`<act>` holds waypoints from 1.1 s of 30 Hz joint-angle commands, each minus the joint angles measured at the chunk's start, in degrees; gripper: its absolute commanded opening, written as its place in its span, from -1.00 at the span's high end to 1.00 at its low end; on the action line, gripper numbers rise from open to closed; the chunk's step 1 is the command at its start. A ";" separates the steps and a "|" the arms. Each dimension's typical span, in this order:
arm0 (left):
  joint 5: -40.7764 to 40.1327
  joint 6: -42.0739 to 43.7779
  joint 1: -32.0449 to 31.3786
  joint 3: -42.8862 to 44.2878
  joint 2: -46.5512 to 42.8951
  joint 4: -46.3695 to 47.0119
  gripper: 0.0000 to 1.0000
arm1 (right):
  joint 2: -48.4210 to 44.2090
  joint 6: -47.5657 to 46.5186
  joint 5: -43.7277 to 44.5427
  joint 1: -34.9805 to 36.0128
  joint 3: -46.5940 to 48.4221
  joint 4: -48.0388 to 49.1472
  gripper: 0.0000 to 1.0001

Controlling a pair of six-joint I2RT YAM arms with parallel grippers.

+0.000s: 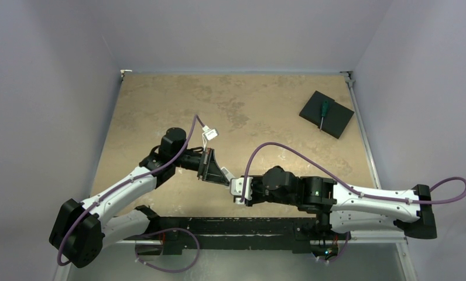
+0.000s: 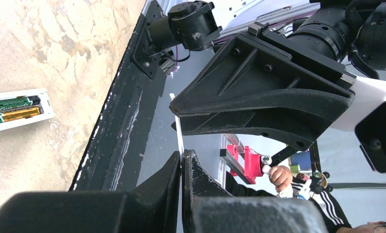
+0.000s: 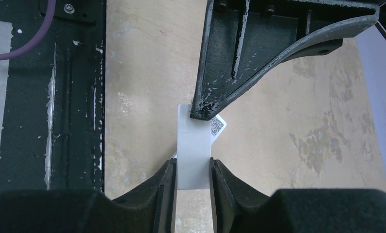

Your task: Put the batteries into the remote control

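The white remote control (image 2: 17,110) lies back-up on the tan table at the left of the left wrist view. Its recess is uncovered, with two batteries side by side: a dark green one (image 2: 12,104) and a gold one (image 2: 16,114). My left gripper (image 2: 182,154) is shut on a thin white battery cover (image 2: 179,127), held edge-on above the table. My right gripper (image 3: 193,164) faces it, and its two fingers press on the long edges of the same cover (image 3: 193,145). In the top view both grippers (image 1: 228,181) meet in front of the arm bases.
A black square pad (image 1: 330,117) with a green-handled screwdriver (image 1: 323,111) on it sits at the far right of the table. A black rail (image 1: 230,225) runs along the near edge. A white slip with a QR code (image 3: 218,125) shows behind the cover.
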 commanded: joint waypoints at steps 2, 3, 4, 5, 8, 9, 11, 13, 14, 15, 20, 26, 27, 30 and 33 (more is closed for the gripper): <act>1.56 -0.22 0.04 0.61 -0.73 2.65 1.00 | 0.02 -0.73 -0.47 -0.32 0.65 2.59 0.55; 1.51 -0.19 0.04 0.56 -0.65 2.52 1.00 | -0.05 -0.74 -0.44 -0.33 0.70 2.54 0.58; 1.31 -0.13 0.04 0.60 -0.51 2.27 1.00 | -0.07 -0.62 -0.31 -0.32 0.68 2.55 0.60; 1.06 -0.02 0.08 0.63 -0.40 1.84 1.00 | -0.15 -0.44 -0.22 -0.32 0.78 2.56 0.62; -0.56 0.71 0.09 0.85 0.01 0.48 0.76 | -0.19 1.55 0.56 -0.32 1.21 2.29 0.63; -1.10 0.78 0.11 0.82 0.04 0.27 0.66 | -0.06 2.96 0.95 -0.32 1.64 2.02 0.63; -2.74 1.15 0.13 1.11 -0.16 -0.52 0.52 | 0.64 5.46 1.57 -0.33 2.74 0.61 0.63; -5.21 2.55 0.12 1.91 -0.60 -2.57 0.39 | 1.90 7.51 4.02 -0.32 4.30 -1.54 0.65; -6.35 3.55 0.13 2.46 -0.70 -3.76 0.36 | 2.60 9.17 4.55 -0.32 4.97 -2.89 0.65; -7.80 4.39 0.14 3.14 -0.78 -6.40 0.34 | 3.36 10.72 4.89 -0.32 5.71 -3.73 0.66; -15.96 7.98 0.13 6.08 -1.30 -13.50 0.28 | 6.31 20.36 5.90 -0.32 7.97 -6.87 0.68; -29.78 12.53 0.12 8.96 -3.18 -23.41 0.27 | 7.74 28.47 5.39 -0.30 8.30 -7.08 0.67; -31.63 12.85 0.17 9.24 -3.78 -24.46 0.27 | 8.02 29.63 5.39 -0.32 8.09 -7.36 0.67; -36.78 13.70 0.12 9.90 -5.38 -26.83 0.27 | 8.82 32.35 6.02 -0.32 6.83 -7.41 0.69; -40.41 14.06 0.12 9.97 -6.73 -27.78 0.27 | 9.44 34.88 7.09 -0.28 5.43 -7.06 0.69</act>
